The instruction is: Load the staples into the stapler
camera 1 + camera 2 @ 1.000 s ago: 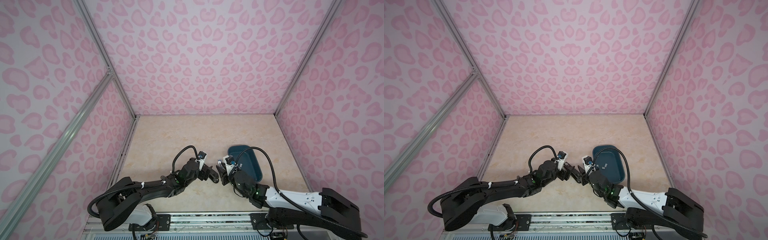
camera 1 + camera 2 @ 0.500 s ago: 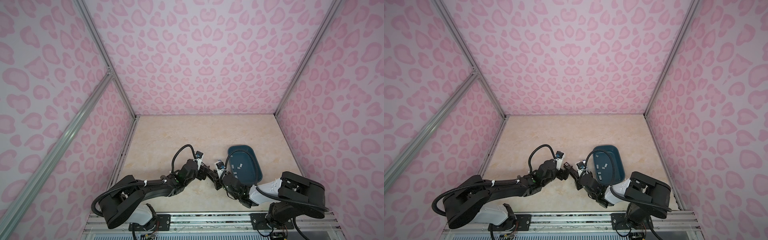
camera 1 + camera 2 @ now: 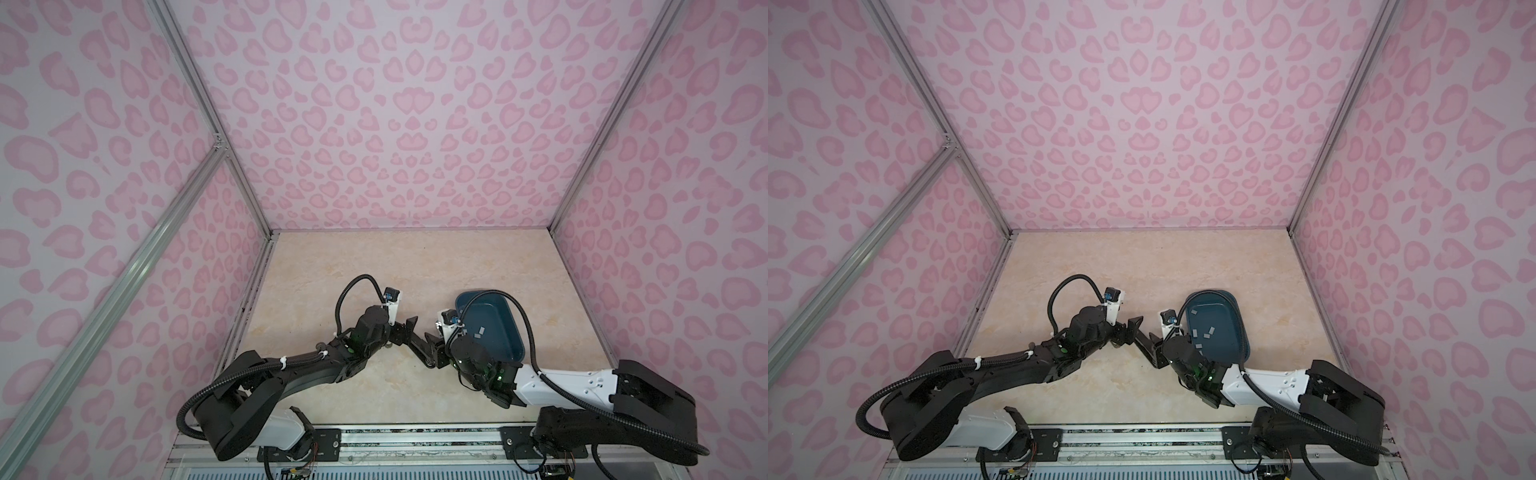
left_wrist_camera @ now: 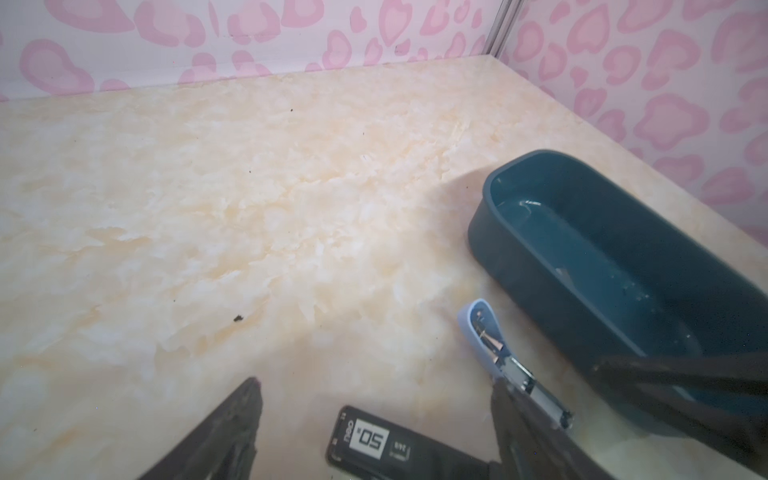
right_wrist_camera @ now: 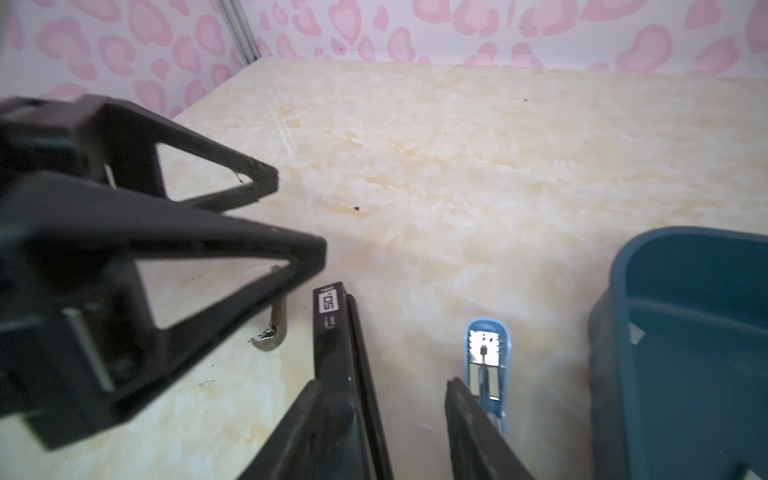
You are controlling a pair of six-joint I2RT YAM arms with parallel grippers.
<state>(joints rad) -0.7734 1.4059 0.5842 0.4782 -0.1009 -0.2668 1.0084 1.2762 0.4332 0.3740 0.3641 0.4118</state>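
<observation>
A small light blue stapler point(image 4: 484, 332) lies opened flat on the table, its metal magazine showing, next to the teal tray point(image 4: 540, 266). A black stapler point(image 4: 374, 440) with a white "50" label lies beside it. Pale staples point(image 3: 1206, 332) lie scattered in the tray, seen in both top views point(image 3: 480, 331). My left gripper point(image 4: 376, 384) is open and straddles the black stapler's end without clamping it. My right gripper point(image 5: 382, 382) faces it from the tray side, open, with bare table between its fingers. The black stapler point(image 5: 332, 328) runs along one finger and the blue stapler point(image 5: 486, 353) sits behind the other.
The two grippers nearly touch tip to tip at the front middle of the table point(image 3: 405, 332) point(image 3: 420, 338). A small brownish bent piece point(image 5: 276, 328) lies by the black stapler. Pink patterned walls close in the table on three sides.
The right gripper's jaws have spread apart. The right arm folded in towards the middle half a second ago and has stretched back out. The left gripper has moved a little towards the back wall.
</observation>
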